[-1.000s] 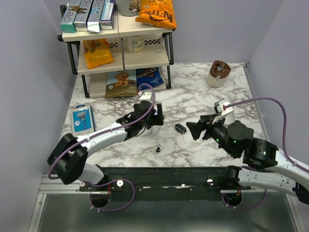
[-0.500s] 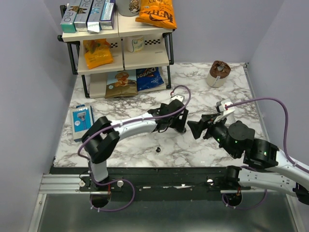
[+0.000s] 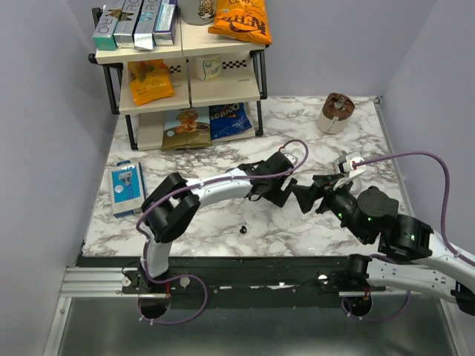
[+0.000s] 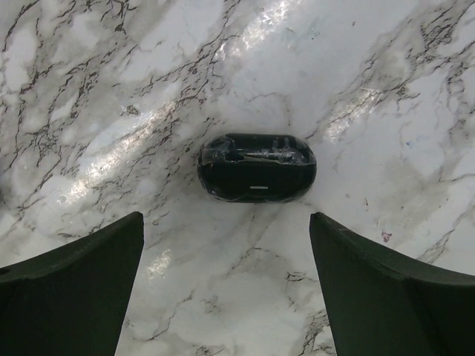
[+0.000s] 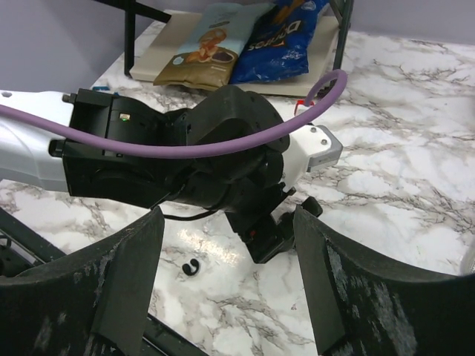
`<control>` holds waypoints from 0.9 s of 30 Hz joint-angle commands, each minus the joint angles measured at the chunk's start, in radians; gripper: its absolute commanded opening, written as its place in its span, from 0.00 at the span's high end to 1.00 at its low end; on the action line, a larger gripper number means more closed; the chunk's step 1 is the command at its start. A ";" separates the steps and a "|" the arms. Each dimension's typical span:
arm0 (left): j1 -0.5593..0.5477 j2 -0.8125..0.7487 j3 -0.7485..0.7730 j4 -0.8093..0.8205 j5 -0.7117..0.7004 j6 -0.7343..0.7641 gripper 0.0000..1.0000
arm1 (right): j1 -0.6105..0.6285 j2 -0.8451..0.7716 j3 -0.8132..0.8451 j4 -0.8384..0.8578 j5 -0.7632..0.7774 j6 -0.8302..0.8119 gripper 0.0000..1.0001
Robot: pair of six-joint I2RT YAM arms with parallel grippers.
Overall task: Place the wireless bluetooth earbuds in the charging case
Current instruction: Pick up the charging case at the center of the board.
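Observation:
The charging case is a glossy black oval lying on the marble, just beyond and between the fingers of my left gripper, which is open and holds nothing. In the top view the left gripper covers the case. My right gripper sits close to the right of it, open and empty, facing the left wrist. One tiny black earbud lies alone on the marble nearer the front edge; the right wrist view has the earbud between the right gripper's fingers but well beyond them.
A three-tier shelf rack with snack bags and boxes stands at the back left, with chip bags on its bottom shelf. A blue packet lies at the left, and a brown-topped cup at the back right.
My left arm has swung right across the table and now hovers over the case, hiding it from above. The right gripper has shifted slightly. The earbud has not moved.

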 commanded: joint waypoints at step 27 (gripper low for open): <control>-0.026 0.181 0.138 -0.049 0.025 0.062 0.05 | -0.004 0.006 -0.014 -0.003 0.016 0.000 0.21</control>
